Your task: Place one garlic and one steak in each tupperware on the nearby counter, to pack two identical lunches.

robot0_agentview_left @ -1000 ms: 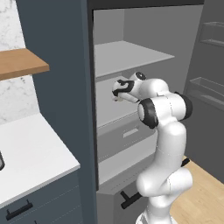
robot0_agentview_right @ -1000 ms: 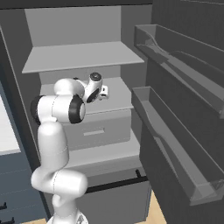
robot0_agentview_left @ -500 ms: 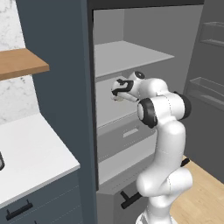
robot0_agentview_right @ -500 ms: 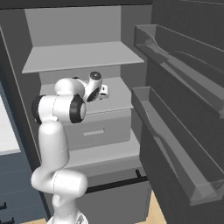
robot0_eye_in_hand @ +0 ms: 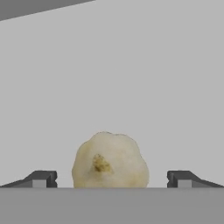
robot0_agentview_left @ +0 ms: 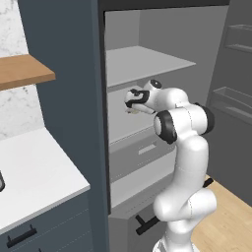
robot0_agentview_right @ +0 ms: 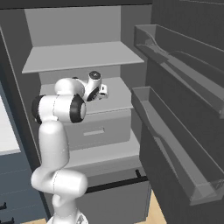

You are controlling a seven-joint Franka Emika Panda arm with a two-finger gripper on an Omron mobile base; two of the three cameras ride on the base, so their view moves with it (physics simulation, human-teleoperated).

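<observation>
You have the gripper (robot0_eye_in_hand: 112, 179) spread wide, and in the hand view a garlic bulb (robot0_eye_in_hand: 110, 161) sits between its two dark fingertips (robot0_eye_in_hand: 41, 178), with a clear gap to the tip on either side, so nothing is clamped. The bulb is pale cream and knobbly, with a small brownish spot on the side facing you, and it rests on a plain grey surface that runs back behind it. From the left base view you can see the white arm (robot0_agentview_left: 183, 162) reaching into the open fridge (robot0_agentview_left: 147, 98), with the gripper (robot0_agentview_left: 131, 101) held just under the upper shelf (robot0_agentview_left: 142, 61) and above the lower shelf, which sits over the drawer (robot0_agentview_left: 140, 152). A sliver of the garlic (robot0_agentview_left: 131, 110) peeks out just beneath the hand there, low against that lower shelf. In the right base view the gripper (robot0_agentview_right: 105, 89) points down at the same level, between the upper shelf (robot0_agentview_right: 83, 54) and the drawer (robot0_agentview_right: 103, 129), and the open fridge door with its grey door bins (robot0_agentview_right: 175, 140) stands off to the right of the arm. The white tabletop (robot0_agentview_left: 34, 172) lies to the left of the fridge, well apart from the gripper, with a wooden shelf (robot0_agentview_left: 24, 71) on the wall above it.
</observation>
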